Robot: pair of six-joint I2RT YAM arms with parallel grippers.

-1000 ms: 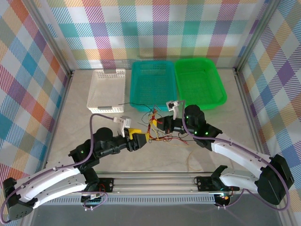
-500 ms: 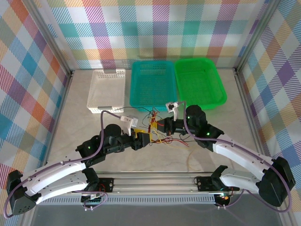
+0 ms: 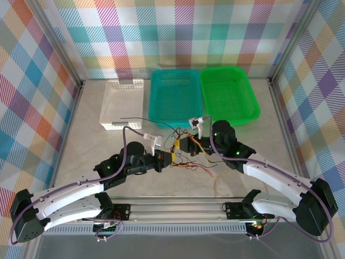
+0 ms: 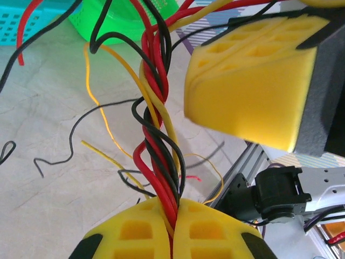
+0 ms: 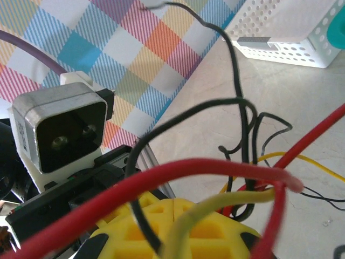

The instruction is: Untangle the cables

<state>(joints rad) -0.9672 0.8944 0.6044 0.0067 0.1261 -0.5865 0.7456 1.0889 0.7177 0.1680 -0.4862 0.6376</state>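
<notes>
Counted: two claws, three baskets, one tangle of cables [image 4: 159, 141] in three colours (red, yellow, black). Single strands cannot be counted inside the twist.

In the top view the tangle is found at centre frame, high over the bench [image 3: 89, 135], strung between the two claws. The left claw [image 4: 173, 229] is pinched tight on the lower end of a braid of red, black and yellow strands, and the braid is seen rising from between its yellow pads. The right claw [image 3: 182, 144] is closed as well, and red, yellow and black strands are looped out from its pads in the right wrist view. The claws are set close together, the right one just up and right of the left.

Loose ends are spread on the bench right of and below the claws. One black strand is trailed toward the upper left, near the white basket [image 3: 123, 102].

The teal basket [image 3: 175, 97] and green basket [image 3: 229, 94] are lined up side by side at upper centre, beyond the tangle. The white one is set just left of them.

The braid is crowded by the right claw's pad, seen close beside it in the left wrist view.
</notes>
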